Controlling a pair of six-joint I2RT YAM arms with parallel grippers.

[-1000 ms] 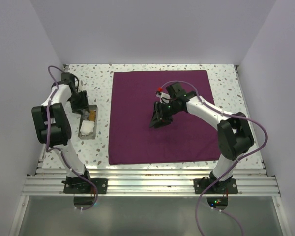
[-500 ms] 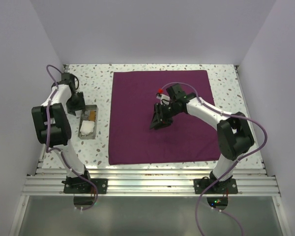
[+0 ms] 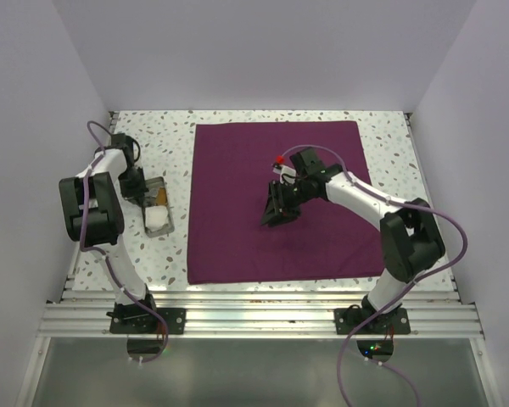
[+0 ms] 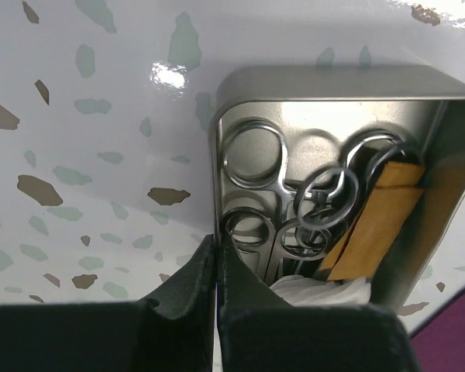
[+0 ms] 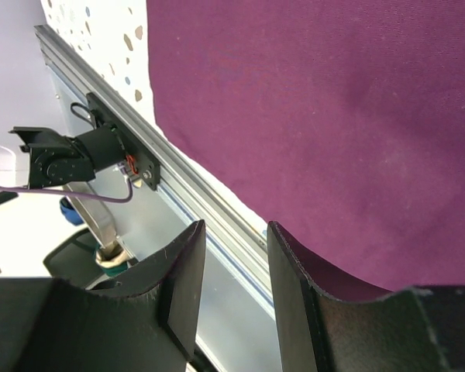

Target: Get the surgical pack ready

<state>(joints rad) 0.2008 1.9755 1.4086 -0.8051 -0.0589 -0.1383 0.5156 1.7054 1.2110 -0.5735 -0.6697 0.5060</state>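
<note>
- Left wrist view: the left jaws are pinched shut on the near left wall of the small rectangular metal tray point(image 4: 325, 77), one side outside the wall and the other inside. The tray's body stretches ahead and to the right of them on the speckled white worktop point(image 4: 85, 116).
- Just ahead of those jaws, inside the tray, lie the steel ring-handled scissors and forceps point(image 4: 252, 151). The white gauze point(image 4: 318, 291) sits right beside the inner side of the jaws, and a flat orange strip point(image 4: 380, 225) leans further to the right.
- The right jaws stand open with nothing between them. They hover over the large square maroon-purple cloth point(image 5: 333, 116), which spreads flat below them, and the silver metal rail point(image 5: 186, 198) runs beyond their tips.
- The grip looks risky to me: it is on a thin wall near the middle of one long side, so a lift or drag could let the tray swing or slip free and spill the instruments and gauze.
- If the tray is slid toward the cloth, its leading edge could catch the cloth's border and ruck it up.
- The open right jaws sit low over the middle of the cloth, so the two arms could crowd each other if the tray is brought there.
</note>
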